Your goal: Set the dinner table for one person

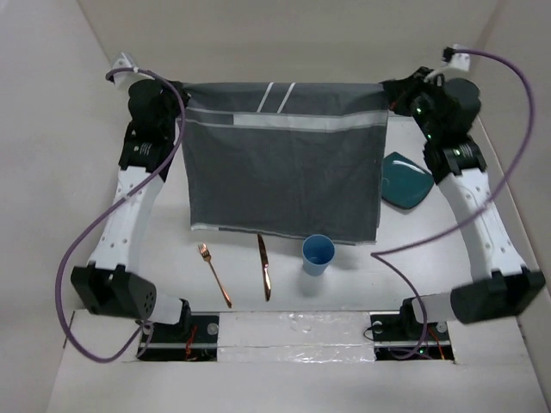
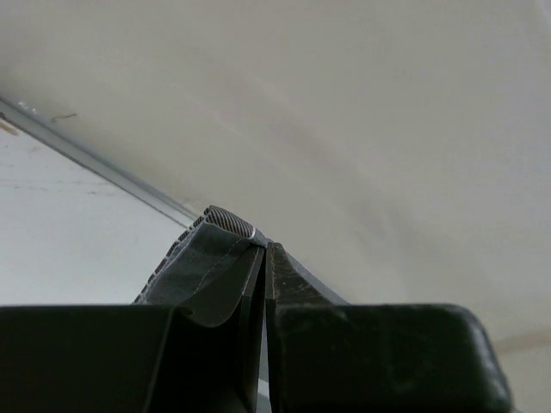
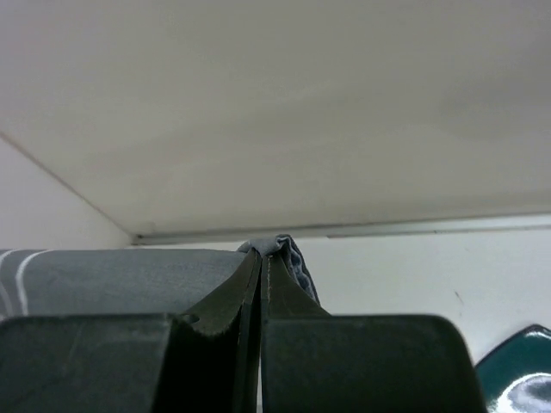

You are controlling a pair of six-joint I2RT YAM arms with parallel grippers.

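A grey striped cloth placemat (image 1: 284, 163) hangs stretched above the dinner table (image 1: 344, 284), its lower edge draped toward the near side. My left gripper (image 1: 182, 89) is shut on its far left corner (image 2: 211, 245). My right gripper (image 1: 385, 89) is shut on the far right corner (image 3: 284, 249). On the table in front of the cloth lie a copper fork (image 1: 215, 274) and a copper knife (image 1: 263, 267), with a blue cup (image 1: 317, 254) standing to their right. A teal plate (image 1: 405, 180) rests at the right, partly behind the cloth's edge.
White walls enclose the table on the left, far and right sides. Purple cables (image 1: 77, 258) loop from both arms. The arm bases (image 1: 172, 331) sit at the near edge.
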